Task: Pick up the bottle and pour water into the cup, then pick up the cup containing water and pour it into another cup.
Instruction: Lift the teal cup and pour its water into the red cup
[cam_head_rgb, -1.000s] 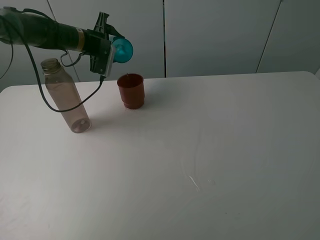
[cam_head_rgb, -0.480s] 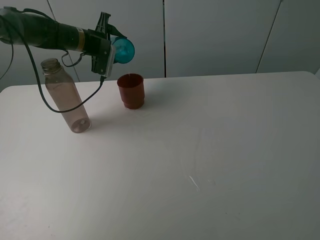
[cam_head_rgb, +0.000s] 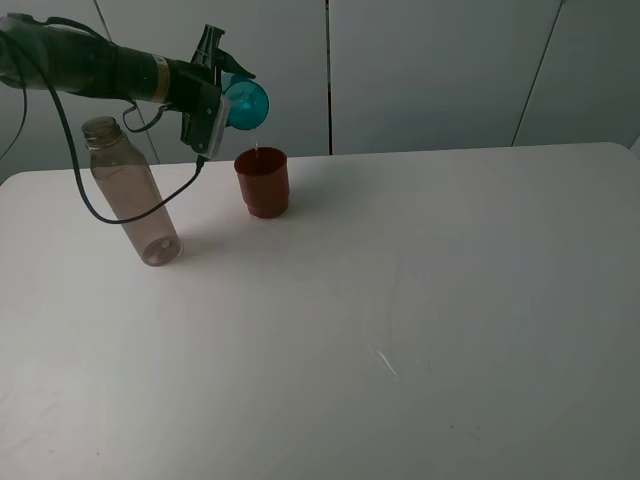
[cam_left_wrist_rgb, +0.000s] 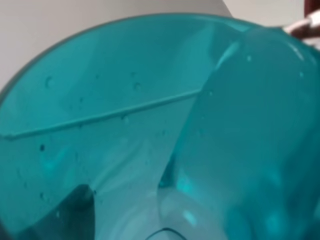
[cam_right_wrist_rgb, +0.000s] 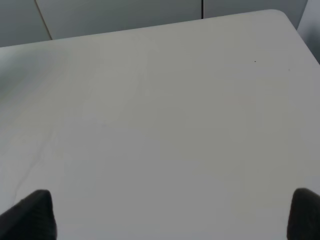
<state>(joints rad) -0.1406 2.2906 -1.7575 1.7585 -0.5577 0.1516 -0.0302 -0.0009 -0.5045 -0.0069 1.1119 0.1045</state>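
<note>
My left gripper (cam_head_rgb: 222, 92) is shut on the teal-blue cup (cam_head_rgb: 247, 103), holding it on its side in the air just above the red-brown cup (cam_head_rgb: 263, 182). A thin thread of water (cam_head_rgb: 257, 141) falls from the teal rim into the red-brown cup. In the left wrist view the teal cup (cam_left_wrist_rgb: 125, 125) fills the frame, with water lying along its lower wall. The tall brownish bottle (cam_head_rgb: 128, 190) stands capless on the table to the left of both cups. In the right wrist view my right gripper (cam_right_wrist_rgb: 167, 215) is open over bare table, its dark fingertips (cam_right_wrist_rgb: 30, 215) far apart.
The white table (cam_head_rgb: 420, 300) runs from the cups to the right and the near edge. Grey wall panels stand behind its far edge. A black cable (cam_head_rgb: 130, 205) hangs from my left arm down beside the bottle.
The left gripper has tipped the teal cup a little further and shifted slightly right. A thin stream of water now falls into the red-brown cup. The bottle and red-brown cup have not moved.
</note>
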